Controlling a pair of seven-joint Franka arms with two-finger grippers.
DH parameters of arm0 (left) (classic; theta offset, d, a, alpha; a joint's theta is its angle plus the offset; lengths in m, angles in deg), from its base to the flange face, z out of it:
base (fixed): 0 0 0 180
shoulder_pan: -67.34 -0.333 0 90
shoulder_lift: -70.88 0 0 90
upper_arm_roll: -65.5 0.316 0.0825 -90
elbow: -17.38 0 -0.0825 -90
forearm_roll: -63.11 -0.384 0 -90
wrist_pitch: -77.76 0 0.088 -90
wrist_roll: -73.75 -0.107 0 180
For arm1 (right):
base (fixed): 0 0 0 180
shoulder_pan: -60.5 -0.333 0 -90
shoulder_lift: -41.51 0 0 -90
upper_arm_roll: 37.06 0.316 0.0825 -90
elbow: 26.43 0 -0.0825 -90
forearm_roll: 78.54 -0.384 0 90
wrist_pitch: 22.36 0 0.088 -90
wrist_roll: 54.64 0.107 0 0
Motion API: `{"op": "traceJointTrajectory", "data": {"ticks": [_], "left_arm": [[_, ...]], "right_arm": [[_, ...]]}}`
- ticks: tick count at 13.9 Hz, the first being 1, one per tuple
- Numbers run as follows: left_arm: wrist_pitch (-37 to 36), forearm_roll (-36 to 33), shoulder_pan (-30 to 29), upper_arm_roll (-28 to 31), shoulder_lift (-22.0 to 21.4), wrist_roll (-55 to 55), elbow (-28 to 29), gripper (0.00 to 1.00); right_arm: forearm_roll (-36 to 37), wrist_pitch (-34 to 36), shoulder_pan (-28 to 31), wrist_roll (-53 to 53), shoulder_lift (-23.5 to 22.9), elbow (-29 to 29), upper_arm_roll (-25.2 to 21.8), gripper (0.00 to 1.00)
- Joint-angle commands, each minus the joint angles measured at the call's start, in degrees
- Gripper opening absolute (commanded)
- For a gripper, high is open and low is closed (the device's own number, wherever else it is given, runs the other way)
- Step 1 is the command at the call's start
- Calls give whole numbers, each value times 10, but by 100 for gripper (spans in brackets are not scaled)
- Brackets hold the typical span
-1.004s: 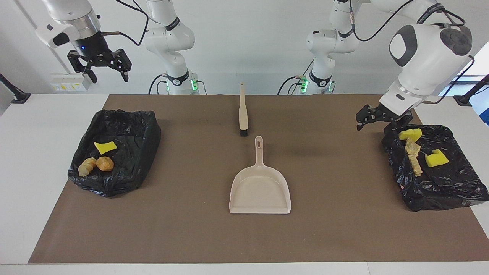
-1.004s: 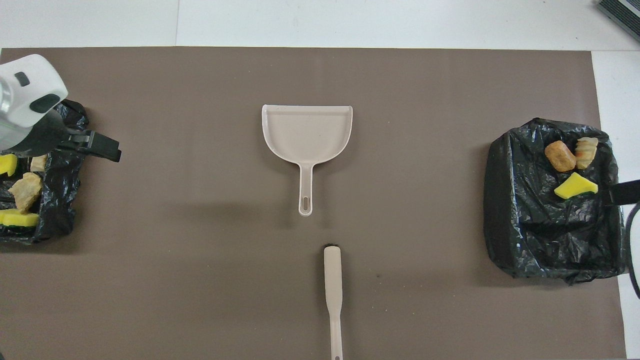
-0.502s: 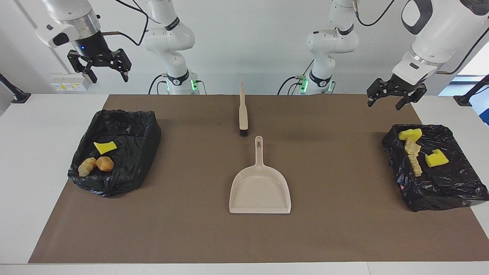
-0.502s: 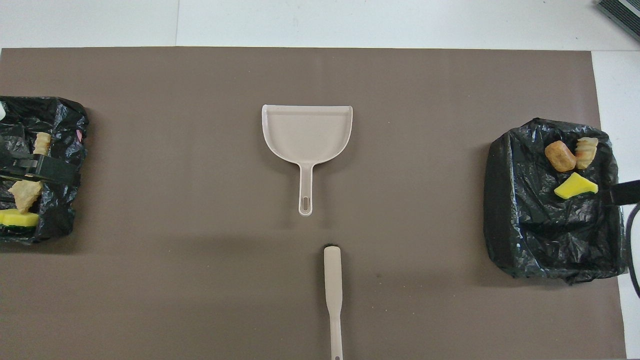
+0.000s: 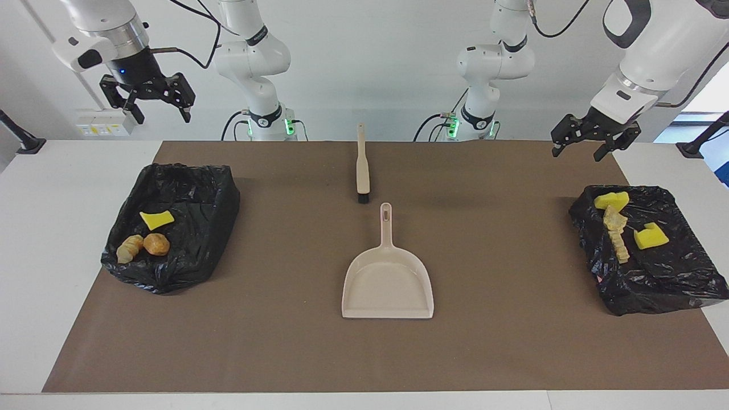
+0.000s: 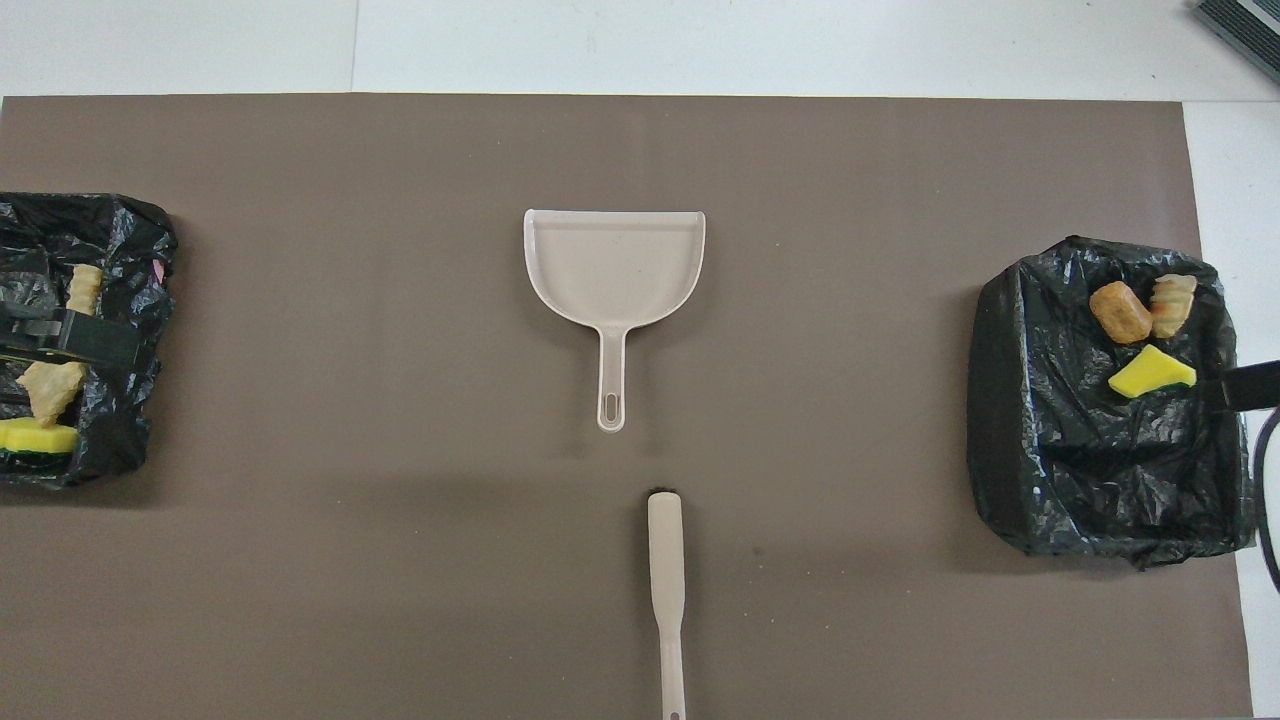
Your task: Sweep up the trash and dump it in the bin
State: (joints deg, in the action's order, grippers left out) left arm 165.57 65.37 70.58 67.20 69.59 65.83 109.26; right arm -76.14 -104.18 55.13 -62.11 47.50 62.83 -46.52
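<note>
All the trash lies in two black-bag-lined bins. The bin (image 5: 222,210) (image 6: 1010,420) at the right arm's end holds a yellow sponge bit (image 5: 156,219) (image 6: 1150,372) and two bread lumps (image 5: 156,244) (image 6: 1120,312). The bin (image 5: 655,290) (image 6: 130,440) at the left arm's end holds yellow bits (image 5: 650,236) (image 6: 35,437) and bread lumps (image 5: 618,233) (image 6: 50,385). The beige dustpan (image 5: 387,279) (image 6: 612,265) lies empty mid-mat. The brush (image 5: 362,165) (image 6: 665,560) lies nearer the robots. My left gripper (image 5: 578,152) (image 6: 70,340) hangs open high over its bin. My right gripper (image 5: 163,117) (image 6: 1250,385) hangs open over the other bin's outer rim.
A brown mat (image 5: 512,341) (image 6: 350,500) covers most of the white table (image 5: 57,256). The dustpan's handle points toward the robots, in line with the brush. Both bins sit at the mat's two ends.
My left gripper has lifted a little from already high over its bin, then shifted only slightly. The right arm, dustpan, brush and trash have not moved.
</note>
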Motion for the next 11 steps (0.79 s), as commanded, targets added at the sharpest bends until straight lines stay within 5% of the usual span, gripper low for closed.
{"op": "traceJointTrajectory", "data": {"ticks": [1, 11], "left_arm": [[0, -8, 0, -4, -9, -4, 5, 100], [-3, -8, -3, -4, -13, -5, 6, 100]], "right_arm": [[1, 5, 7, -7, 6, 8, 3, 100], [1, 6, 7, -7, 7, 8, 3, 100]]}}
